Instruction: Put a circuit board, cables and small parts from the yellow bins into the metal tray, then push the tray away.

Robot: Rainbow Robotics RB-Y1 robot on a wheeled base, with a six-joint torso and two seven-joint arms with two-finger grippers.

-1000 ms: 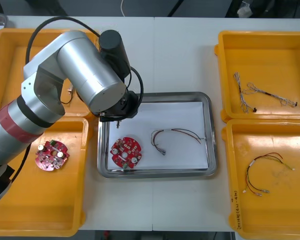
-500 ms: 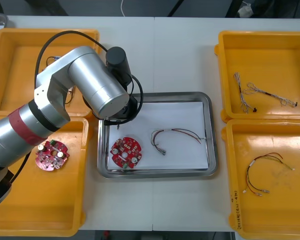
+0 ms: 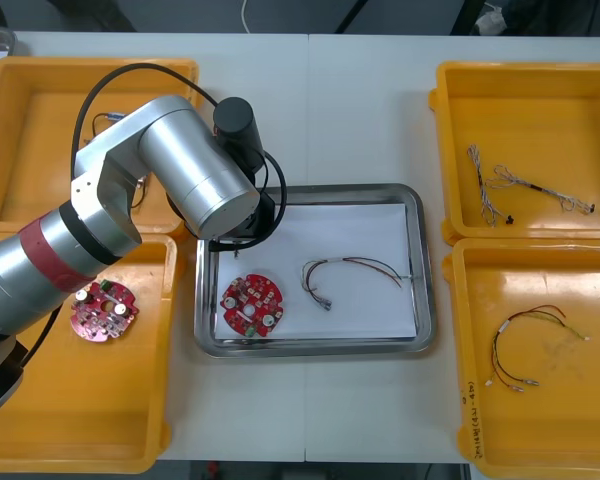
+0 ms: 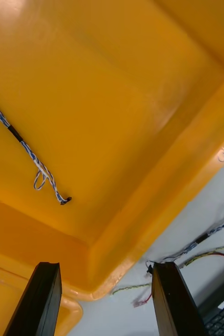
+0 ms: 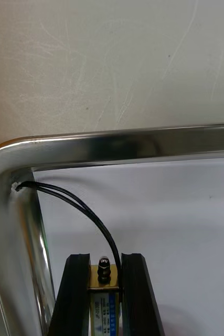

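Observation:
My left gripper (image 5: 105, 258) is opening around a small metal part (image 5: 103, 277) from which a black cable (image 5: 85, 210) curves to the tray's corner. It hangs over the far left corner of the metal tray (image 3: 420, 270), under the left arm (image 3: 195, 180). On the tray's white inside lie a round red circuit board (image 3: 252, 304) and a red and black cable (image 3: 345, 270). My right gripper (image 4: 106, 265) stands open above a yellow bin (image 4: 117, 105) that holds a twisted blue and white cable (image 4: 33, 157); nothing is between its fingers.
A second red circuit board (image 3: 103, 309) lies in the near left bin. The far right bin holds twisted cables (image 3: 510, 190), and the near right bin a red and yellow cable (image 3: 525, 345). Loose cables (image 4: 206, 247) lie on the table beside the bin under my right gripper.
The left arm has dropped lower and shifted slightly over the tray's far left corner, then held almost still. The tray's contents have not moved.

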